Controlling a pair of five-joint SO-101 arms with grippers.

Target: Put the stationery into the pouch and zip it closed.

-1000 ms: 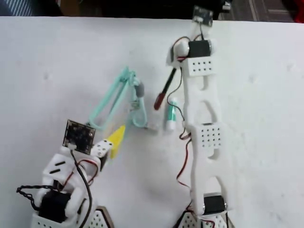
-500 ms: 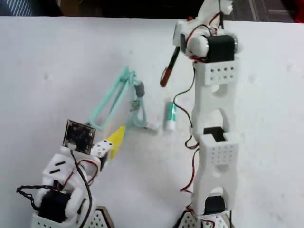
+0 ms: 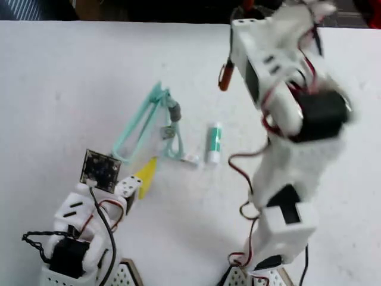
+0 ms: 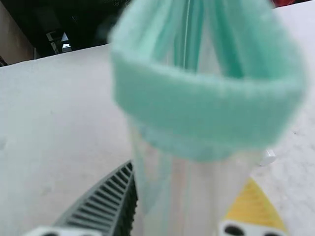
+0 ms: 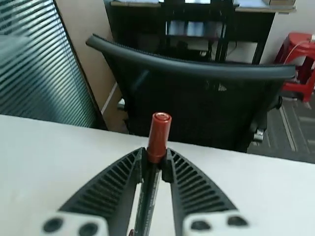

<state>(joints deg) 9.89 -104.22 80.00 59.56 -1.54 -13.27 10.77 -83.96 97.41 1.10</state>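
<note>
Mint-green fabric marks the pouch, lying left of centre on the white table in the high view, one end toward the lower left. The left arm sits folded low in the lower left corner of that frame. The left gripper is clenched on the pouch's near end. In the left wrist view the pouch's rim stands between the grey ribbed finger and the yellow one.

A white and green glue stick lies just right of the pouch, apart from it.

The right arm rears up along the right side of the high view, its wrist bent toward the upper centre. The right gripper grasps a red-capped pen between its 2 ribbed fingers. The cap juts past the fingertips toward a black chair beyond the table's edge.
</note>
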